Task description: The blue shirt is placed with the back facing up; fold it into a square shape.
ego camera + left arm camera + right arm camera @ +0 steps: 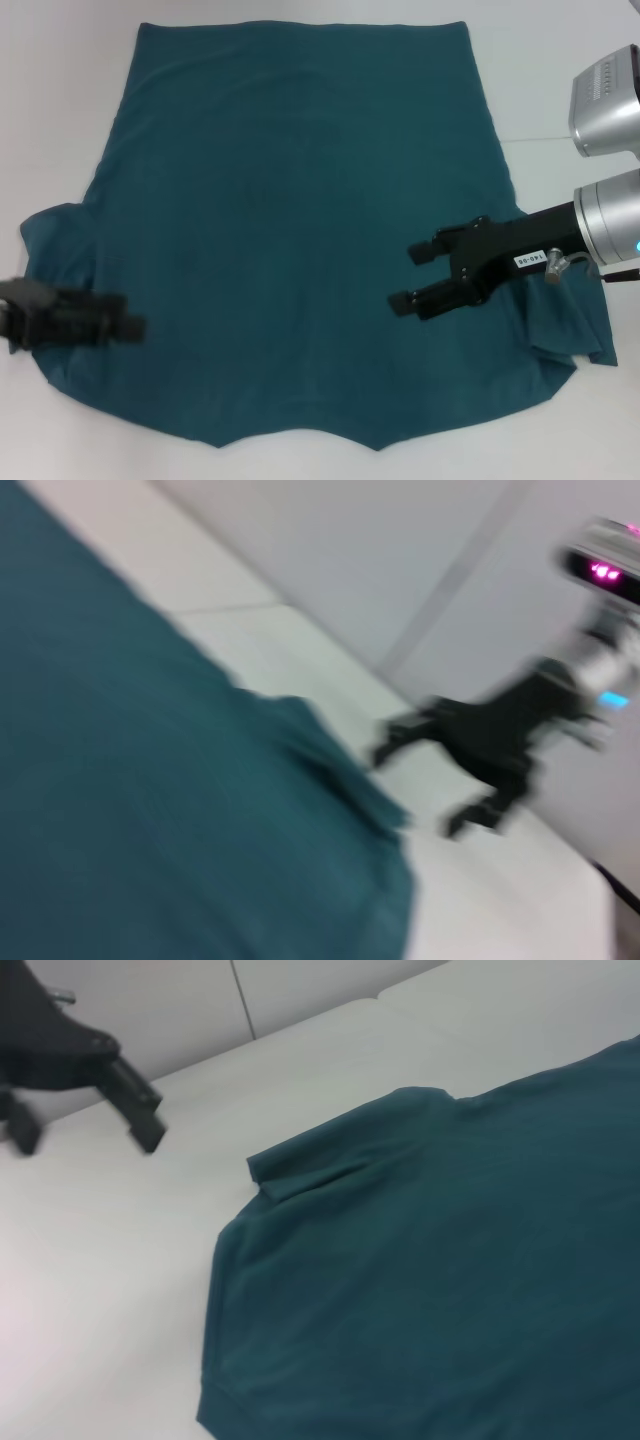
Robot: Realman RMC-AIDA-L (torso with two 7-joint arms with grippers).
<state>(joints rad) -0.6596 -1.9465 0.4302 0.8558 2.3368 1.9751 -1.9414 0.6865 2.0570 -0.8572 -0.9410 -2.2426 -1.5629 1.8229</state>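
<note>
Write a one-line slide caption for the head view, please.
Blue shirt spread flat on white table; open right gripper and left gripper hover over sleeves.

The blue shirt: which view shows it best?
The head view: the whole blue shirt lies spread flat on the white table, both sleeves visible. Each wrist view shows only one sleeve and part of the body.

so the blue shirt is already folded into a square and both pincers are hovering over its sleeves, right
Not quite. The blue shirt is not folded yet: the head view shows it spread flat on the table, both sleeves out to the sides. The rest holds: the left pincer is over the left sleeve and the right pincer, open, is beside the right sleeve.
</note>
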